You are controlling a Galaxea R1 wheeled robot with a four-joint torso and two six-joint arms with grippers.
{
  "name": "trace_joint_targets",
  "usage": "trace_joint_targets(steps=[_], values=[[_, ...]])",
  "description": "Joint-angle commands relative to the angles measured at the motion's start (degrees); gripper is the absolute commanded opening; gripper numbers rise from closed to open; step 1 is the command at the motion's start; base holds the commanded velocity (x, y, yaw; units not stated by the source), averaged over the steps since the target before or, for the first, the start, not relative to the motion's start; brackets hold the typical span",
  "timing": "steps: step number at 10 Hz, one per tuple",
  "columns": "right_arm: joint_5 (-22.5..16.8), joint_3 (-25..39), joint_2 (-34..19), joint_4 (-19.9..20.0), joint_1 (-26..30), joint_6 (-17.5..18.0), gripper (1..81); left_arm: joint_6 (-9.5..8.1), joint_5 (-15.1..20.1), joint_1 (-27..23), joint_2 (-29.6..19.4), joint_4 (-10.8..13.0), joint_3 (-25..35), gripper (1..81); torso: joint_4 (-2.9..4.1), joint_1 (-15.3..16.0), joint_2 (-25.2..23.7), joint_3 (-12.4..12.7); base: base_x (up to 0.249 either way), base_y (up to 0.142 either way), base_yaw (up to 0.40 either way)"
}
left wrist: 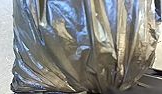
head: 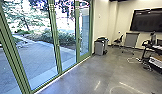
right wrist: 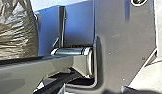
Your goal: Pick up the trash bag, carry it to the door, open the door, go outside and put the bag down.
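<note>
The fingers of the left gripper (left wrist: 104, 90) pinch the trash bag (left wrist: 77, 47) where its creases gather.

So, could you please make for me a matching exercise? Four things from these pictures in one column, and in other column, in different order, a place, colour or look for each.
Column one
1. Trash bag
2. Door frames
3. Large screen
4. Grey bin

Column two
A. Standing on the floor, just past the end of the glass front
B. Green
C. Wrinkled and shiny
D. Up on the pale wall

Right pairs
1-C, 2-B, 3-D, 4-A
</note>
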Motion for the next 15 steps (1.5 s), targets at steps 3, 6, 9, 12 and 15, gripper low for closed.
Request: trace_joint_targets(steps=[3,6,9,12,15], values=[[-3.65,1.14,1.66,-0.53,2.89,-0.8,81.1,0.34,3.86,-3.53,-0.31,0.28,-0.43,1.0,0.0,0.0,0.0,0.0,0.0,0.0,0.0],[-3.65,1.14,1.57,-0.53,2.89,-0.8,81.1,0.25,3.77,-3.52,-0.48,0.2,-0.43,1.0,0.0,0.0,0.0,0.0,0.0,0.0,0.0],[-3.65,1.14,1.66,-0.53,2.89,-0.8,81.1,0.34,3.68,-3.52,-0.48,0.28,-0.43,1.0,0.0,0.0,0.0,0.0,0.0,0.0,0.0],[-3.65,1.14,1.58,-0.53,2.89,-0.8,81.1,0.34,3.68,-3.53,-0.22,0.9,-0.43,1.0,0.0,-0.15,-0.06,0.02,0.089,0.0,0.0],[-3.65,1.14,1.57,-0.53,2.89,-0.8,81.1,0.34,3.68,-3.6,-0.31,0.9,-0.43,1.0,0.0,-0.13,-0.02,0.02,0.101,0.0,0.0]])
